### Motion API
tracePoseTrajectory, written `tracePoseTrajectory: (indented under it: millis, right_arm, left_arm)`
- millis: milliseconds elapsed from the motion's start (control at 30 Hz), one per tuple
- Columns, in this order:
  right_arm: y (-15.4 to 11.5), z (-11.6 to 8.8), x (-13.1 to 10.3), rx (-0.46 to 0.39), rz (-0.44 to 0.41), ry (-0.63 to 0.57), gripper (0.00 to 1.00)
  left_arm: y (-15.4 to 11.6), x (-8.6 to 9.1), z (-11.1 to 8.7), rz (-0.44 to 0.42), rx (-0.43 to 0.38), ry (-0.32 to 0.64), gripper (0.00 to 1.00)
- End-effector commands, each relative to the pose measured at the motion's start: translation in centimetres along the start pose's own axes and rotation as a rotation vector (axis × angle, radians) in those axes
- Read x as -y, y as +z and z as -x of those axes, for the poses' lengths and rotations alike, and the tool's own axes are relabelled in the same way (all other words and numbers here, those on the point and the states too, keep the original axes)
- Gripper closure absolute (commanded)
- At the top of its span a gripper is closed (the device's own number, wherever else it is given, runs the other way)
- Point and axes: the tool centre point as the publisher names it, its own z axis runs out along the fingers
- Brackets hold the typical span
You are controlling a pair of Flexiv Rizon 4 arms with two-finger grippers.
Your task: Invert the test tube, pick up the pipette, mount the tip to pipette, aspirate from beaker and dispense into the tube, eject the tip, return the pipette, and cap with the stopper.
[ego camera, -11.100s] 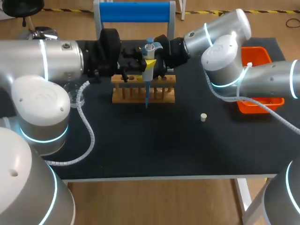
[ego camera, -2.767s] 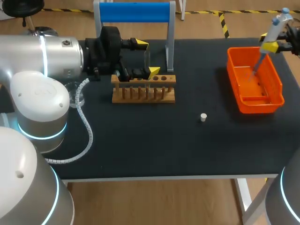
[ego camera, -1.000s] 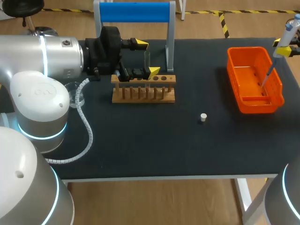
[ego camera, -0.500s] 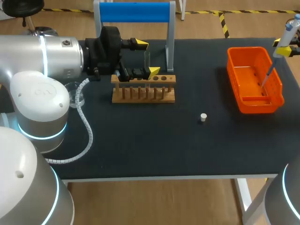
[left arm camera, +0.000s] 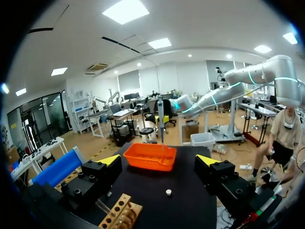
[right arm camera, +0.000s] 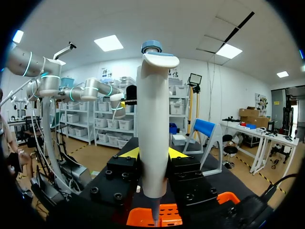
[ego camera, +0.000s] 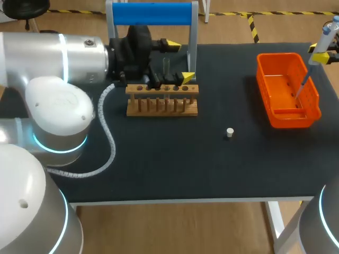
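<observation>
where the right gripper comes in at the table's far right edge, its two yellow-tipped fingers press on the pipette from both sides, clenched on its white body. the pipette stands nearly upright with its blue button uppermost, and its thin lower end points down into the orange bin, which sits on the black table at the right side

the left gripper hangs just above the wooden rack at the back of the table, its fingers spread wide and grasping nothing. seen from its own wrist, the rack lies under and beside one finger, with the bin and the pipette well ahead

the clear test tube stands upright in a hole of the rack, close to the left fingers; i cannot tell whether either one touches it. the small white stopper lies on the bare table between rack and bin, well apart from both grippers. behind the rack a grey frame with a blue panel stands at the table's far edge
</observation>
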Motion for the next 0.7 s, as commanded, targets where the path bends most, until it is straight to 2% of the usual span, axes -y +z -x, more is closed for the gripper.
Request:
tracePoseTrajectory:
  millis: [33, 267, 500, 700]
  right_arm:
    - [-0.2, 0.1, 0.0, -0.006, -0.001, 0.001, 1.00]
    - [-0.2, 0.1, 0.0, -0.006, -0.001, 0.001, 1.00]
    - [-0.2, 0.1, 0.0, -0.006, -0.001, 0.001, 1.00]
    - [-0.2, 0.1, 0.0, -0.006, -0.001, 0.001, 1.00]
  left_arm:
    - [5.6, 1.5, 0.1, 0.054, 0.017, -0.004, 0.00]
    - [9.9, 3.2, -0.3, 0.058, 0.020, -0.013, 0.00]
    - [14.4, 4.8, -1.0, 0.049, -0.029, -0.006, 0.00]
    - [17.3, 6.0, -1.3, 0.046, -0.049, -0.002, 0.00]
